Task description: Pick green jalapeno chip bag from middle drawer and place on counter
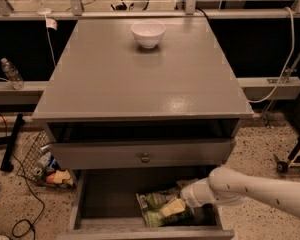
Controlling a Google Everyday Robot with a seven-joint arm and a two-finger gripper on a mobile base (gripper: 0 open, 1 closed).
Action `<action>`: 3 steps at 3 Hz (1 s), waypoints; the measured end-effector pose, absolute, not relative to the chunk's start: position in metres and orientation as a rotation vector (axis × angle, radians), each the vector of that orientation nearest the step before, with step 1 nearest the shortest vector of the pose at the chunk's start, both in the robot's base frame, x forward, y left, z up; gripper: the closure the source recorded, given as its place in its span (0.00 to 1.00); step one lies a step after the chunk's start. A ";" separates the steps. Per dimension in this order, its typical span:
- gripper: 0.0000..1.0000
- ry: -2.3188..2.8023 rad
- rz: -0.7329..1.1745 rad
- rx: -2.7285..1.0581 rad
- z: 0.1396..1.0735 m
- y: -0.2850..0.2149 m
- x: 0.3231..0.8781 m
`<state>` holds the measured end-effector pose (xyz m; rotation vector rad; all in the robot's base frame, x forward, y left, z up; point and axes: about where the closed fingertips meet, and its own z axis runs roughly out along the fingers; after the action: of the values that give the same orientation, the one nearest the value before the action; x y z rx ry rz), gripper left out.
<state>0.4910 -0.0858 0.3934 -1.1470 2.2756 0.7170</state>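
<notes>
The green jalapeno chip bag (155, 206) lies flat on the floor of the open middle drawer (105, 199), toward its right front. My gripper (172, 207) reaches in from the right on a white arm and sits right on top of the bag's right half, one pale fingertip (173, 207) showing against it. The bag rests on the drawer floor. The grey counter (140, 74) above holds only a white bowl (148, 33) near its back edge.
A shallower drawer front with a small round knob (145, 158) sits just above the open drawer. A wire basket of clutter (47, 166) and cables lie on the floor at left. A plastic bottle (11, 73) stands at far left.
</notes>
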 end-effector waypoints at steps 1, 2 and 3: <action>0.27 2.293 0.716 -1.150 0.380 -0.080 0.492; 0.49 2.298 0.718 -1.142 0.376 -0.081 0.493; 0.73 2.285 0.729 -1.128 0.381 -0.087 0.494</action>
<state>0.4943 -0.0871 0.3806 -1.1284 2.2850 0.7289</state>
